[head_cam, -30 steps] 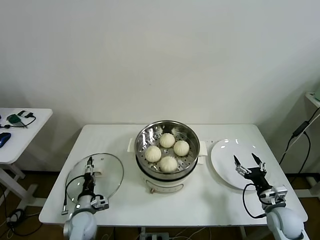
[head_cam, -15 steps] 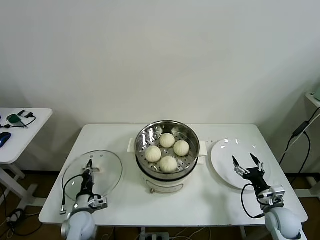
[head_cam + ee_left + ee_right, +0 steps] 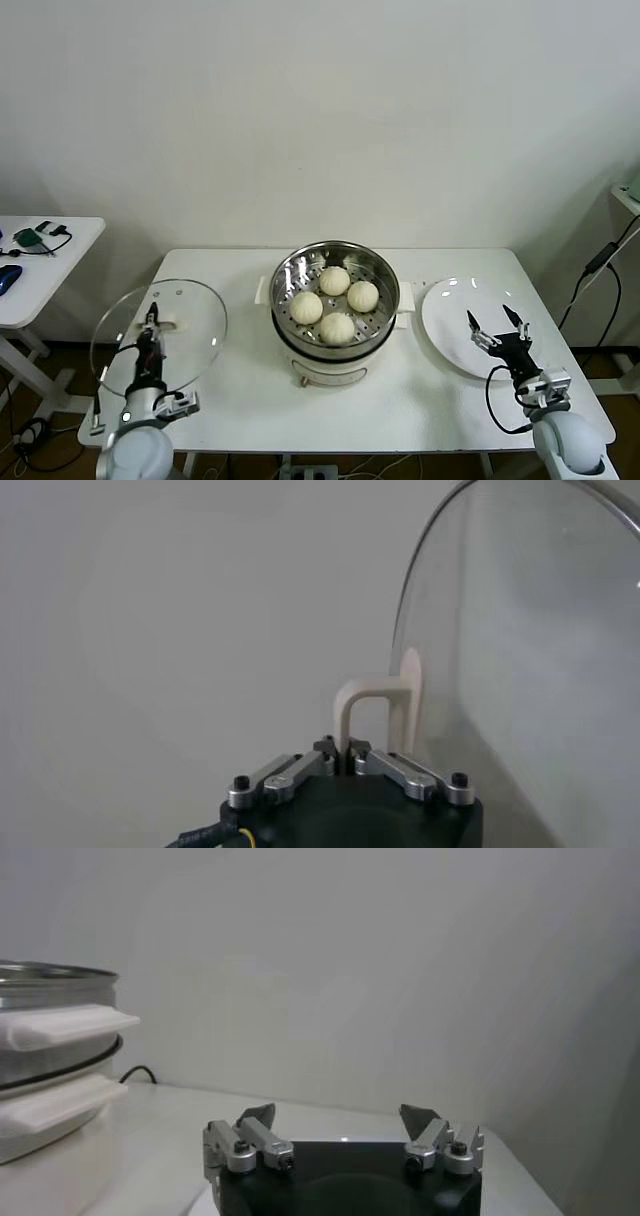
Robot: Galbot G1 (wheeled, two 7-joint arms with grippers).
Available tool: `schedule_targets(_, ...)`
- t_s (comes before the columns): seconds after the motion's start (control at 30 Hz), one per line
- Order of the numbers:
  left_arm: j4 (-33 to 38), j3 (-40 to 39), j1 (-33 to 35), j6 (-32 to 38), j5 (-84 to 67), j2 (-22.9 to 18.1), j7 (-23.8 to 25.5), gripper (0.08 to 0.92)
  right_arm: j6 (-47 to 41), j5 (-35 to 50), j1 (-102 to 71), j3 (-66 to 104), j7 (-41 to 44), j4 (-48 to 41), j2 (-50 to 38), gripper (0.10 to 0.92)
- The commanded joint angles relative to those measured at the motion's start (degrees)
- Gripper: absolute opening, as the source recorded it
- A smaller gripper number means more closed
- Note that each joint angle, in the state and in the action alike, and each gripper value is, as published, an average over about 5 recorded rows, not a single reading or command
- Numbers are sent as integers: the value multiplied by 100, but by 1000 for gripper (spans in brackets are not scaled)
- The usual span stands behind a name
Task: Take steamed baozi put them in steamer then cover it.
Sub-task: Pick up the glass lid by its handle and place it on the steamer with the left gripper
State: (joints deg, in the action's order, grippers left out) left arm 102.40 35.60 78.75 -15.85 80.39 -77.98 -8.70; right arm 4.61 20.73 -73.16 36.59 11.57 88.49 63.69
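Raised off the table (image 3: 250, 400) at lower left, glass lid (image 3: 190, 330) pinched by left gripper (image 3: 152, 322); right gripper (image 3: 495, 327) spread over plate (image 3: 450, 310), lower right.

I work in a bare test room, not a kitchen: plain white wall (image 3: 320, 110), white folding table (image 3: 230, 400), a side desk (image 3: 40, 270) strewn with gadgets, loose cables (image 3: 595, 270) hanging nearby.
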Motion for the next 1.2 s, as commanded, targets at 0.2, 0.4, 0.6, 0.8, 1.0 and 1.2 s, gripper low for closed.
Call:
schedule_targets(0.2, 2481, -1644, -223, -2107, -309, 1750, 1116, 146, 26, -144, 266, -185, -20, -209, -74, 823)
schedule_targets(0.4, 2244, -3435, -1528, -2644, 100, 1725, 2069, 146, 46, -201, 390, -232, -23, -299, -62, 823)
schedule_targets(0.6, 1553, -4492, -2493, -2869, 935, 895, 2895, 146, 62, -232, 422, -212, -23, -345, -44, 823)
schedule_targets(0.8, 830, -4857, -2836, -2915, 1271, 11, 3044, 146, 98, -289, 407, -170, -15, -364, -15, 823)
schedule_targets(1.0, 124, -4872, -2829, -2915, 1370, -678, 2889, 146, 132, -389, 401, -138, -2, -386, 32, 823)
schedule_targets(1.2, -358, -4770, -2812, -2915, 1366, -1187, 2717, 146, 159, -481, 390, -113, 13, -407, 94, 823)
